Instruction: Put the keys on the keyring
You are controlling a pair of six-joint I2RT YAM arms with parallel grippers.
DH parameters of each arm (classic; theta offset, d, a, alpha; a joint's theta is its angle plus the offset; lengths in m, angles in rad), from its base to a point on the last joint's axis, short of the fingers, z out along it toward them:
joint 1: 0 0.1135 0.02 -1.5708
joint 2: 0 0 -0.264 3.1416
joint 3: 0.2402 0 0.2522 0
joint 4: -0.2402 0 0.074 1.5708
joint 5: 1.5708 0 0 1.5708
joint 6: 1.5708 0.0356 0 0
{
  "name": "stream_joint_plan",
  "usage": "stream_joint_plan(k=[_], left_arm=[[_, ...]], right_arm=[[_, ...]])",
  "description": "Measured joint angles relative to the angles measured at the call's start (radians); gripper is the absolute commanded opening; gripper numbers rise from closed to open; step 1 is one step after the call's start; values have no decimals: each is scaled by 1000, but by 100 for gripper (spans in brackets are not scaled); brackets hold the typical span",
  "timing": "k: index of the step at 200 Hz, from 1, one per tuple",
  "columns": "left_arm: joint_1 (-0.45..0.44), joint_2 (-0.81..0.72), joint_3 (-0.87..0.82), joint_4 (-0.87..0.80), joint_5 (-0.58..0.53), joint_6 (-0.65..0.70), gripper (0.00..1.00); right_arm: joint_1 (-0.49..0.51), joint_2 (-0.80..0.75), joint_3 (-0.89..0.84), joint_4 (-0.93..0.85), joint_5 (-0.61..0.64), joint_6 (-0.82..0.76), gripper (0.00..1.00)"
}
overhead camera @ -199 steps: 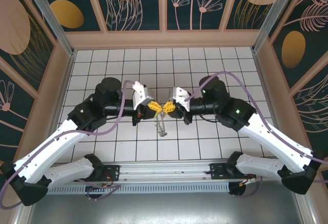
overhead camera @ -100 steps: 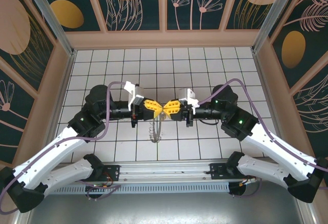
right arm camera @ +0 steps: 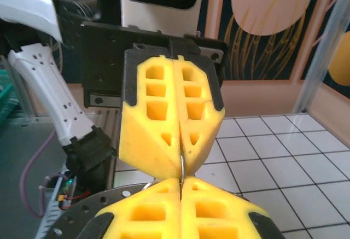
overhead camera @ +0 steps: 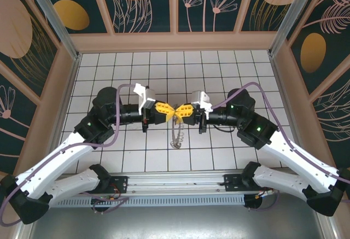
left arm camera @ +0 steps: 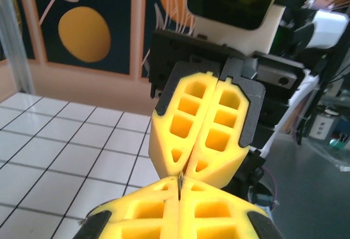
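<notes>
My left gripper (overhead camera: pixel 170 112) and right gripper (overhead camera: pixel 179 113) meet tip to tip above the middle of the tiled floor, both shut. The keyring (overhead camera: pixel 175 136), a thin ring fringed with small dark pieces, hangs below where they meet. In the right wrist view its grey wire (right arm camera: pixel 181 165) runs up between my right gripper (right arm camera: pixel 180 182) and the left arm's yellow fingers (right arm camera: pixel 158 135). In the left wrist view a sliver of metal (left arm camera: pixel 179 179) sits in my left gripper (left arm camera: pixel 179 184), facing the right arm's fingers (left arm camera: pixel 205 132). I cannot make out the keys among the hanging pieces.
White tiled floor (overhead camera: pixel 131 64) stretches inside wooden walls (overhead camera: pixel 175 41) at the back and both sides. A metal rail (overhead camera: pixel 175 184) with the arm bases runs along the near edge. Purple cables (overhead camera: pixel 235 80) loop over both arms.
Both wrists shifted slightly while staying tip to tip. The hanging ring swung to the left half a second ago and now hangs back to the right, under the fingertips.
</notes>
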Motion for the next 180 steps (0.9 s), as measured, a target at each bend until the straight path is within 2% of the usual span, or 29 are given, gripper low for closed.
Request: stream_joint_plan(k=[18, 47, 56, 65, 85, 142, 167, 180], left_arm=[[0, 27, 71, -126, -54, 82, 15], [4, 80, 132, -274, -132, 164, 18], [4, 93, 135, -303, -146, 180, 14], [4, 104, 135, -331, -151, 193, 0], [2, 117, 135, -371, -148, 223, 0], [2, 82, 109, -326, -126, 192, 0], [2, 31, 55, -216, -99, 124, 0], [-1, 18, 40, -163, -83, 91, 0]], right_arm=[[-1, 44, 70, -85, 27, -47, 0], [-6, 114, 140, -214, 63, -109, 0], [-6, 130, 149, -249, 74, -125, 0], [-6, 145, 154, -279, 81, -141, 0], [-7, 168, 167, -327, 91, -164, 0], [-6, 170, 191, -339, 68, -182, 0], [-6, 107, 120, -228, 39, -145, 15], [-6, 73, 78, -159, 19, -113, 19]])
